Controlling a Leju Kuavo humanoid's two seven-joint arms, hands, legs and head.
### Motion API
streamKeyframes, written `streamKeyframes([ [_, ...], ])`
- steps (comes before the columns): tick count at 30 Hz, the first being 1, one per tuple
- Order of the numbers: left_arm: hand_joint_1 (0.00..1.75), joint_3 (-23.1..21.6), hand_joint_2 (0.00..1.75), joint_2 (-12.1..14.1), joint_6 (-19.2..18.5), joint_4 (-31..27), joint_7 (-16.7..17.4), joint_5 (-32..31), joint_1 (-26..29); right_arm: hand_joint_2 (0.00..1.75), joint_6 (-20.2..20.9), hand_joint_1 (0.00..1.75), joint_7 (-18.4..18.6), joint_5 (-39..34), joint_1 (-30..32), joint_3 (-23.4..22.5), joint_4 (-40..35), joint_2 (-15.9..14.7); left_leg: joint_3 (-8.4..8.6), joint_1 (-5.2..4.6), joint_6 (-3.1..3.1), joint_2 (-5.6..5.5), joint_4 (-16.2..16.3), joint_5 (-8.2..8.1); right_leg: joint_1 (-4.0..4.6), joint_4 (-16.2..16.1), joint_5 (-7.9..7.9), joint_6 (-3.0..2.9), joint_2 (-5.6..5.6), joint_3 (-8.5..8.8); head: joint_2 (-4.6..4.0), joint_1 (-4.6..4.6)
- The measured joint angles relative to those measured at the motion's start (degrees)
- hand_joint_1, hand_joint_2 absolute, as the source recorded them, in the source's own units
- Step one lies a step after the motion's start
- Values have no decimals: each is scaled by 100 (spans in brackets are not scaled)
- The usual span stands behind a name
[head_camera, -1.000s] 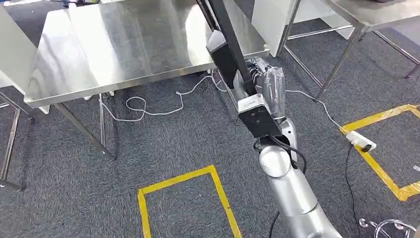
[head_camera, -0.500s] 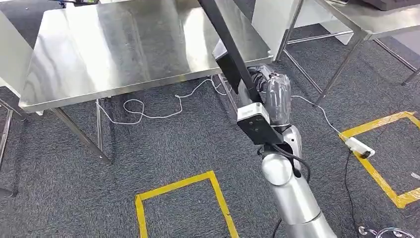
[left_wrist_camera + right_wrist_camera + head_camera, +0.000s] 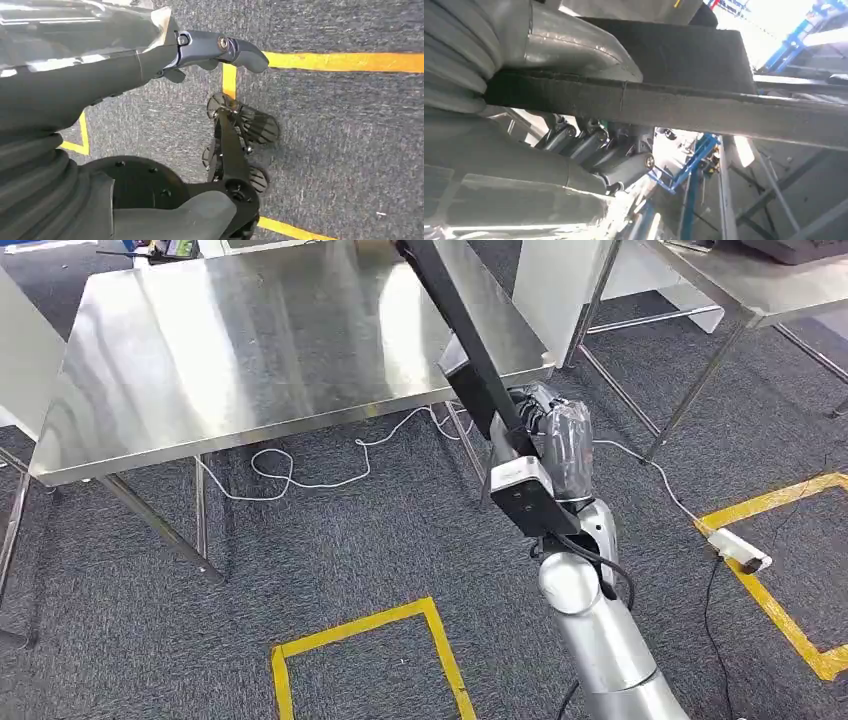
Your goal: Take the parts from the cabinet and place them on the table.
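My right hand (image 3: pixel 553 438), wrapped in clear plastic, grips a long black bar (image 3: pixel 462 340) near its lower end. The bar slants up and away over the right end of the steel table (image 3: pixel 250 350), with a black block on its underside. Seen close in the right wrist view, the thumb (image 3: pixel 569 45) lies over the bar (image 3: pixel 724 112) and the dark fingers (image 3: pixel 594 145) curl under it. My left hand (image 3: pixel 125 65) hangs above the grey carpet with its fingers stretched out, holding nothing.
A white cable (image 3: pixel 300 475) loops on the carpet under the table. A second steel table (image 3: pixel 740 280) stands at the right. A white power strip (image 3: pixel 738 548) lies beside yellow floor tape (image 3: pixel 775 500). A yellow tape square (image 3: pixel 360 635) marks the carpet in front.
The whole view has shifted slightly as the camera moved. My right hand still holds the bar, which now reaches further over the table's right end.
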Motion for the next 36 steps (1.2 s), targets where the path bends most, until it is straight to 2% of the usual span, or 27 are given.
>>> streamKeyframes([
  [2,0,0,175,-7,15,0,7,-2,0,175,-22,175,0,-4,-7,-2,2,0,-428,16,-29,9,813,-307,11,1,-63,-89,-5,74,0,-29],
  [3,0,0,175,-9,20,0,9,-9,2,175,-37,175,0,2,0,0,2,0,-734,16,-44,10,1293,-463,24,3,-104,-107,-5,103,0,-27],
  [4,0,-2,175,-9,17,0,9,-20,2,175,-46,175,2,13,14,0,4,-2,-921,16,-49,12,1545,-505,33,4,-128,-106,-1,128,0,-35],
  [5,0,-2,175,-11,0,0,4,-28,6,175,-68,175,13,13,33,0,4,-15,-1099,16,-40,19,1667,-411,46,4,-177,-108,6,184,0,-24],
  [6,0,-2,175,-9,-19,0,-17,-48,10,175,-85,175,18,7,49,-2,4,-31,-1092,15,-21,21,1492,-207,50,4,-218,-106,21,240,0,-35],
  [8,0,-2,175,7,-66,0,-63,-72,9,175,-155,175,-7,-79,96,-11,2,-74,-746,6,50,23,556,465,59,2,-326,-73,34,397,0,-31],
  [9,0,-2,175,15,-72,0,-72,-88,12,175,-192,175,-42,-129,135,-18,2,-92,-572,-4,106,26,102,702,61,-11,-379,-56,33,435,0,-33],
  [10,0,-2,175,37,-72,0,-74,-116,8,175,-225,175,-77,-164,162,-31,-2,-109,-472,-52,125,39,39,545,123,-8,-428,-9,30,465,0,-13],
  [11,0,-9,175,39,-77,0,-72,-140,-4,175,-254,175,-90,-181,199,-48,-13,-129,-423,-65,149,47,-33,496,111,-13,-451,29,34,444,0,-16],
  [14,0,-26,175,44,-63,0,-39,-142,-2,175,-278,175,-114,-190,313,-66,-68,-151,-312,-82,253,34,-126,480,152,7,-430,123,26,572,0,-31],
  [15,0,-39,175,44,-63,0,-35,-142,5,175,-278,175,-118,-190,352,-74,-85,-155,-225,-55,282,31,-196,485,130,115,-494,136,20,470,0,-29],
  [16,0,-42,175,44,-63,0,-35,-142,4,175,-277,175,-131,-190,352,-76,-87,-155,-168,-56,315,31,-222,469,126,436,-543,135,21,314,0,-20],
  [19,0,-46,175,57,-61,-2,-31,-140,-2,175,-278,175,-140,-190,403,-101,-101,-181,-103,-56,356,15,-225,380,93,1633,-886,154,21,-523,0,-7],
  [20,0,-48,175,57,-61,-2,-28,-140,2,175,-278,175,-140,-190,443,-101,-101,-188,-62,-56,349,-5,-224,341,86,1772,-910,187,21,-698,0,-5],
  [22,0,-48,175,57,-59,-2,-20,-140,16,175,-278,175,-138,-190,472,-109,-98,-201,53,-50,320,-23,-223,257,60,1315,-568,288,19,-652,0,6],
  [23,0,-48,175,55,-59,-2,-9,-140,19,175,-278,175,-138,-190,470,-116,-101,-201,139,-46,296,-28,-223,200,33,756,-212,390,11,-465,0,6],
  [24,0,-48,175,55,-59,-2,-4,-140,18,175,-278,175,-138,-190,473,-120,-101,-199,207,-42,267,-28,-225,144,9,242,101,438,-5,-285,0,6],
  [25,0,-48,175,59,-50,-2,9,-140,17,175,-278,175,-127,-195,488,-142,-98,-199,253,-61,214,-32,-216,81,28,70,170,355,-36,-268,0,2],
  [26,0,-48,175,68,-24,-2,11,-140,8,175,-278,175,-114,-195,483,-151,-98,-188,276,-60,184,-38,-219,50,56,70,-98,170,-79,-259,0,15],
  [27,0,-48,175,70,-7,-2,40,-140,-4,175,-275,175,-94,-195,489,-151,-105,-175,260,-64,126,-25,-254,7,110,83,-6,127,-69,-148,0,6],
  [28,0,-48,175,70,20,-2,68,-140,4,175,-271,175,-70,-192,509,-160,-116,-181,318,-64,101,-12,-176,32,62,47,73,61,-46,-191,0,6],
  [30,0,-46,175,70,127,-2,149,-131,14,175,-249,175,-74,-208,509,-164,-116,-175,328,-30,62,22,-102,-36,24,47,39,-27,-14,-28,0,-9],
  [31,0,-48,175,68,175,-2,166,-131,11,175,-230,175,-87,-214,487,-166,-114,-177,268,-18,37,28,90,-114,35,46,0,-84,-17,35,0,11],
  [32,0,-48,175,64,203,-2,184,-140,4,175,-216,175,-103,-227,467,-166,-105,-175,90,-15,17,28,399,-268,50,46,-32,-130,-16,69,0,-22],
  [34,0,-55,175,52,242,0,205,-223,2,175,-210,175,-135,-238,453,-166,-68,-171,-499,-7,-27,29,1237,-631,91,50,-99,-181,-8,105,0,-26],
  [35,0,-57,175,50,251,0,208,-245,14,175,-210,175,-140,-243,470,-166,-50,-159,-711,-5,-29,29,1450,-659,110,51,-129,-188,2,130,0,-29],
  [36,0,-61,175,50,251,0,188,-278,25,175,-225,175,-140,-240,493,-166,-28,-151,-803,-6,-15,29,1407,-525,130,51,-168,-184,17,172,0,-24],
])
